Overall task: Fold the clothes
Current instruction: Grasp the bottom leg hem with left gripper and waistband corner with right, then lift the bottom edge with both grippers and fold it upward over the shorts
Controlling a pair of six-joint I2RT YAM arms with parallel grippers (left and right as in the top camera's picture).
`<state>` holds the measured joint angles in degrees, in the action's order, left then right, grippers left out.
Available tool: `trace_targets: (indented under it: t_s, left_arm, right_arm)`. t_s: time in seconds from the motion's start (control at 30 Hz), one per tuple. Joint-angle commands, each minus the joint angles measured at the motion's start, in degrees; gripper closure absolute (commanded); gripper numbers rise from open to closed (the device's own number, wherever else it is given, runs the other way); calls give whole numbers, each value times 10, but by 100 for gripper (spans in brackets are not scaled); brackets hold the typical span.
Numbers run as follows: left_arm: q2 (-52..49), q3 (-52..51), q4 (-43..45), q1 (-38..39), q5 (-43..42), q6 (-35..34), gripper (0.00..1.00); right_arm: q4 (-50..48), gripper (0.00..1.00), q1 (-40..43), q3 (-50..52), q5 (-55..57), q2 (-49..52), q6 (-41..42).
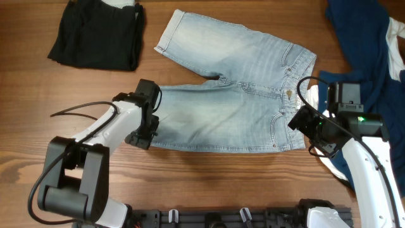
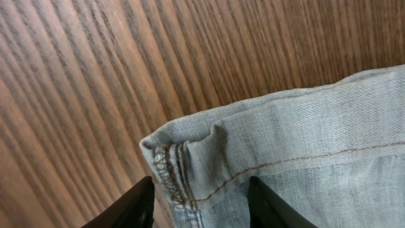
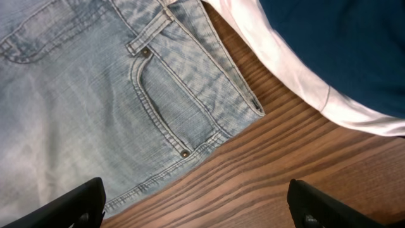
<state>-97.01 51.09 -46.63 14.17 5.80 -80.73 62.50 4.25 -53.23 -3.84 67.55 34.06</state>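
The pale light-blue denim shorts [image 1: 240, 107] lie flat mid-table, waistband to the right and legs to the left. My left gripper [image 1: 147, 130] is at the near leg's hem corner. In the left wrist view its open jaws [image 2: 201, 206] straddle that stitched hem corner [image 2: 190, 164]. My right gripper [image 1: 308, 134] is by the waistband's near corner. In the right wrist view it is wide open [image 3: 202, 209] above the shorts' edge [image 3: 76, 82], one finger over denim and the other over bare wood. A black garment [image 1: 98, 31] lies at the far left, and a dark navy one [image 1: 361, 38] at the far right.
A navy and white garment [image 3: 285, 69] lies beside the waistband, partly under my right arm [image 1: 373, 158]. The wooden table [image 1: 209, 177] shows along the near edge. A black rail [image 1: 221, 218] runs along the front.
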Motion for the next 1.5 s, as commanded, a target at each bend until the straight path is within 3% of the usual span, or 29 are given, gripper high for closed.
trace_targets:
  t_s: [0.0,0.1,0.2,0.5,1.0,1.27,1.33,1.43,1.47]
  left_arm:
    - [-5,-41,31,-2,28,-7,49]
    - [-5,-56,59,-2,34,-7,55]
    - [-5,-64,71,-2,43,-7,95]
    - [-5,-65,81,-2,43,-7,96]
    - [-5,-65,82,-2,43,-7,96]
    - [-5,-65,88,-2,43,-7,96]
    - [-5,-65,88,-2,44,-7,96]
    - [-5,-65,87,-2,44,-7,96]
    - [-4,-64,86,-2,46,-7,96]
  right_arm:
    - [-7,8,-1,6,-2,1,11]
    - [-21,7,-1,15,1,1,15]
    - [-27,7,-1,33,22,3,57]
    - [-71,13,-1,88,28,70,173]
    - [-141,48,-3,89,24,225,185]
    - [-206,54,-35,113,14,261,184]
    - [-222,66,-49,123,16,264,183]
    - [-237,96,-63,132,15,265,168]
    - [-238,96,-66,132,15,265,169]
